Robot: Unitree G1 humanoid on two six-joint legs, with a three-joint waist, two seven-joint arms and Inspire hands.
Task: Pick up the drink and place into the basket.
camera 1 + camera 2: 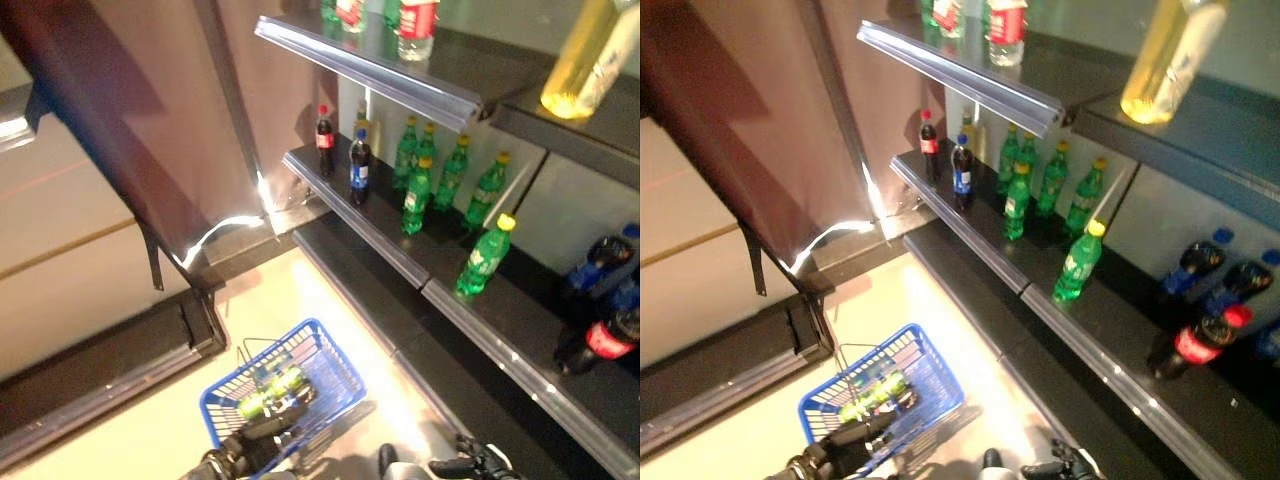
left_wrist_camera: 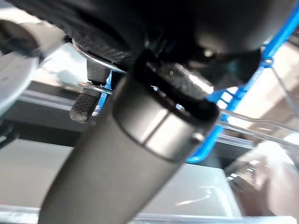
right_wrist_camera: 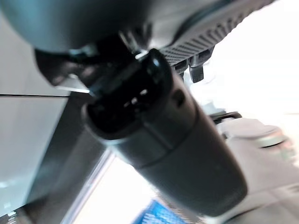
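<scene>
A blue wire basket [image 1: 340,350] hangs low over the pale floor, with green drink bottles [image 1: 272,390] lying inside it. My left hand [image 1: 240,452] is at the basket's near edge. In the left wrist view its fingers [image 2: 86,100] curl over the basket's metal wire handle [image 2: 93,58]. My right hand [image 1: 470,466] shows at the bottom edge, to the right of the basket, with nothing in it. In the right wrist view its thumb [image 3: 163,130] fills the picture and its fingers [image 3: 196,56] run straight past it. More green bottles [image 1: 483,258] stand on the middle shelf [image 1: 380,245].
Two cola bottles [image 1: 360,165] stand at the middle shelf's left end. An upper shelf [image 1: 370,65] juts out above, with a yellow bottle [image 1: 590,55] at top right. Dark bottles [image 1: 600,340] stand on the middle shelf at right. A dark plinth [image 1: 100,365] runs along the left.
</scene>
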